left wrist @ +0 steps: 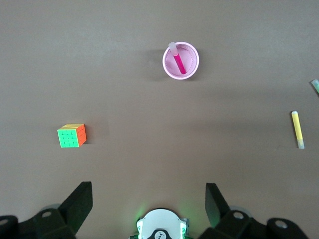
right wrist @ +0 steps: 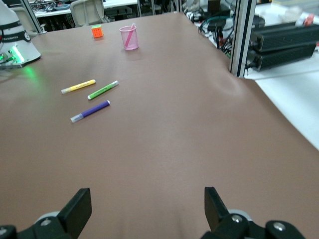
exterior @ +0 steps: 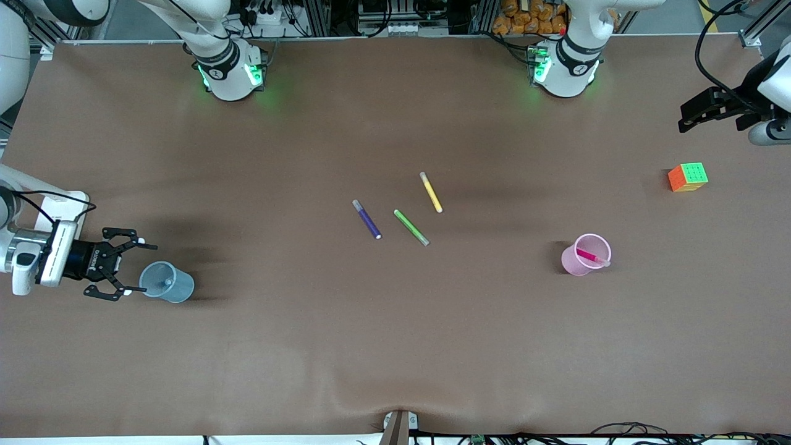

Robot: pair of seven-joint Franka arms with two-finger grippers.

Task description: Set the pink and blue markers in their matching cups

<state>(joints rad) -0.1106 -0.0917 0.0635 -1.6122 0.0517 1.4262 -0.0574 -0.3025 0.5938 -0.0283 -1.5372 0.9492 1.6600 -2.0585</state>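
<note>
You see a matt brown table point(exterior: 395, 346), cloth-like, faintly rippled at its near edge. The pink cup point(exterior: 579, 259) and blue cup point(exterior: 173, 285) look like thin translucent plastic. The cube point(exterior: 688, 177) is glossy plastic; the grippers' fingers point(exterior: 130, 234) are matt black.

Two white arms on round bases lit green, black bands at the joints, black two-finger grippers, right gripper point(exterior: 126, 266) white-tipped on a white and silver wrist with black cable, left gripper point(exterior: 698, 114) trailing black cable.
</note>
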